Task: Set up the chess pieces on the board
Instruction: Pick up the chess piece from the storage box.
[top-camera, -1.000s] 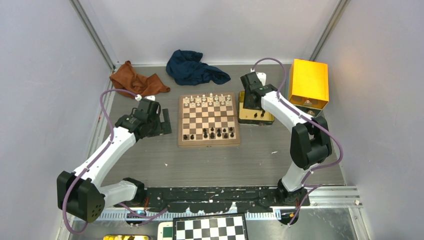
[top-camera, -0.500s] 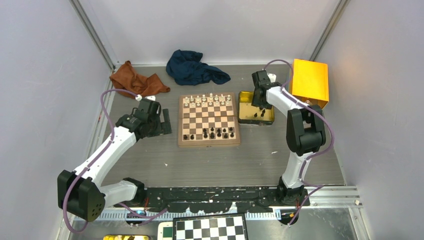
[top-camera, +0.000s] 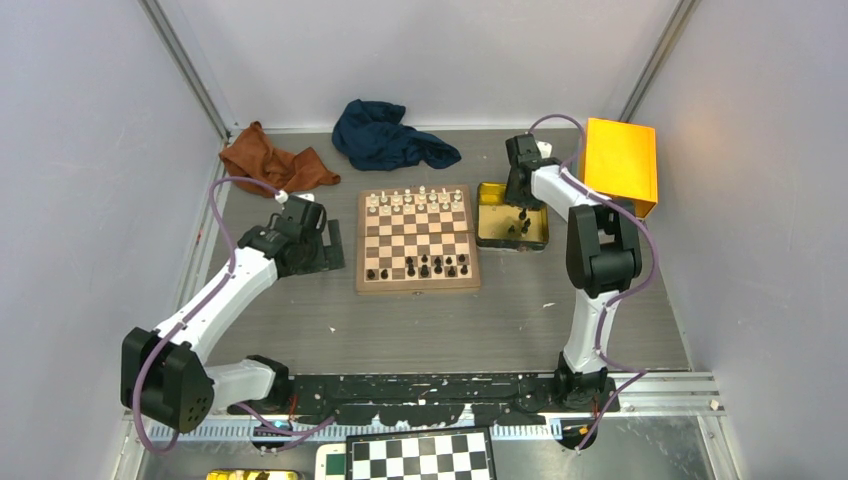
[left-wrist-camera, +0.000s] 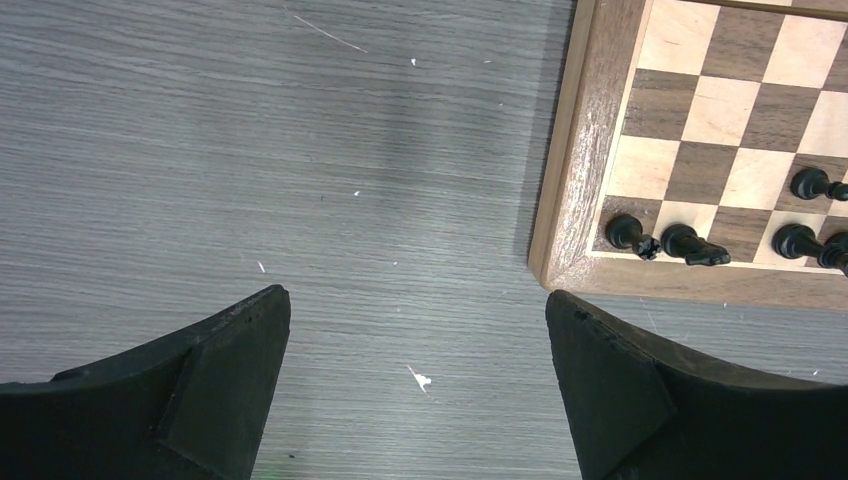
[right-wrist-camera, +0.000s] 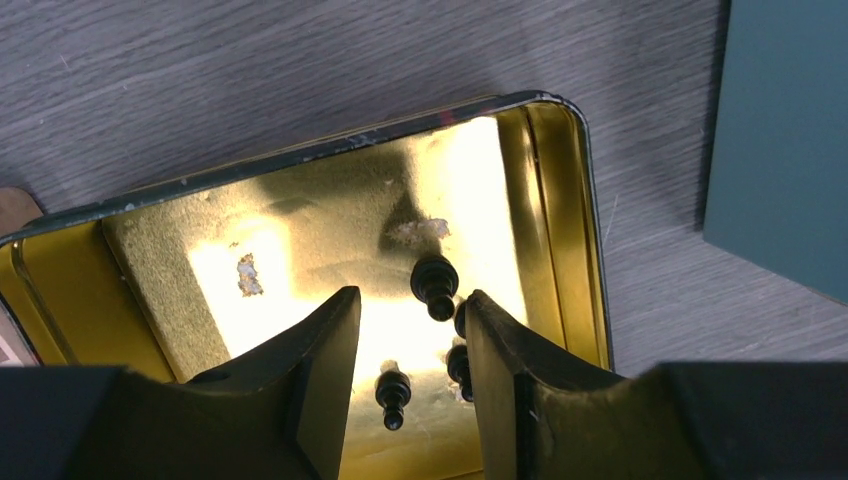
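R gripper (right-wrist-camera: 408, 322) hangs low inside the shallow gold tin tray (right-wrist-camera: 300, 157), fingers parted w/ nothing pinched. A few tiny black chess pieces (right-wrist-camera: 434, 285) lie on the tray floor at its tips. L gripper (left-wrist-camera: 415, 315) is spread wide over the grey table (left-wrist-camera: 250, 150), just off the near-left corner of the square wooden chessboard (left-wrist-camera: 572, 150). More black pieces stand on the board's near rows, cream ones (top-camera: 415, 200) along the far rows
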